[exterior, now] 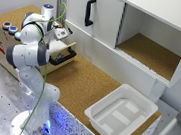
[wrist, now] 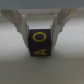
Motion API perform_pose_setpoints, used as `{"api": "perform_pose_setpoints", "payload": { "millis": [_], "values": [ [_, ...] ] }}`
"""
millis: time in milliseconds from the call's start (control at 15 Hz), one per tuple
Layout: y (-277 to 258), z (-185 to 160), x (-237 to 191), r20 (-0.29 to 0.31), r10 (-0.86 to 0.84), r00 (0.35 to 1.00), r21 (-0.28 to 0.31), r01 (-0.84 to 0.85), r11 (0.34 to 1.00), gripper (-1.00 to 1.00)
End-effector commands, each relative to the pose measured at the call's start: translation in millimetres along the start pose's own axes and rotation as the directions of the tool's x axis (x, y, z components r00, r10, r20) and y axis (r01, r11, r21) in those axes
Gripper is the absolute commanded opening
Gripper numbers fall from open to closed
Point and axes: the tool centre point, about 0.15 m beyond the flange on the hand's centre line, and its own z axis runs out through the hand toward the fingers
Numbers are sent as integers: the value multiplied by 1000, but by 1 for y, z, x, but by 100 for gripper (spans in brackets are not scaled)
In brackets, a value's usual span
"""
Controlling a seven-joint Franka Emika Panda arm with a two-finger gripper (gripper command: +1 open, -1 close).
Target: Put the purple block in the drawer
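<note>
1. The white Franka arm [exterior: 34, 53] bends over the exterior view's upper left, reaching the destination.
2. The light plywood drawer with black bar handle [exterior: 62, 56] stands open to receive.
3. The gripper [wrist: 40, 29] fingers pinch the purple block with yellow letters [wrist: 39, 44] (carried, not yet released).

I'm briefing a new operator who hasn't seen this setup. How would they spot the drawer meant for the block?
Find the low wooden box at the exterior view's left, behind the white arm. The drawer sticks out of its front, light plywood with a black bar handle. Unlike the white cabinet with its vertical handle or the white plastic tub, it is small and wooden.
</note>
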Motion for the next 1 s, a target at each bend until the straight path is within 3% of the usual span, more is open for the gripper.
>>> {"api": "perform_pose_setpoints", "payload": {
  "millis": [0, 200, 467, 933],
  "values": [
    [3, -17, 5, 67, 3, 998, 39, -6, 999, 100],
    [-28, -63, -9, 4, -70, 998, 2, 70, 998, 100],
    [-51, -100, -11, -5, -100, 995, -13, 99, 995, 100],
    [-126, -152, -6, 12, -76, 997, -93, 77, 993, 100]
  ]
}}
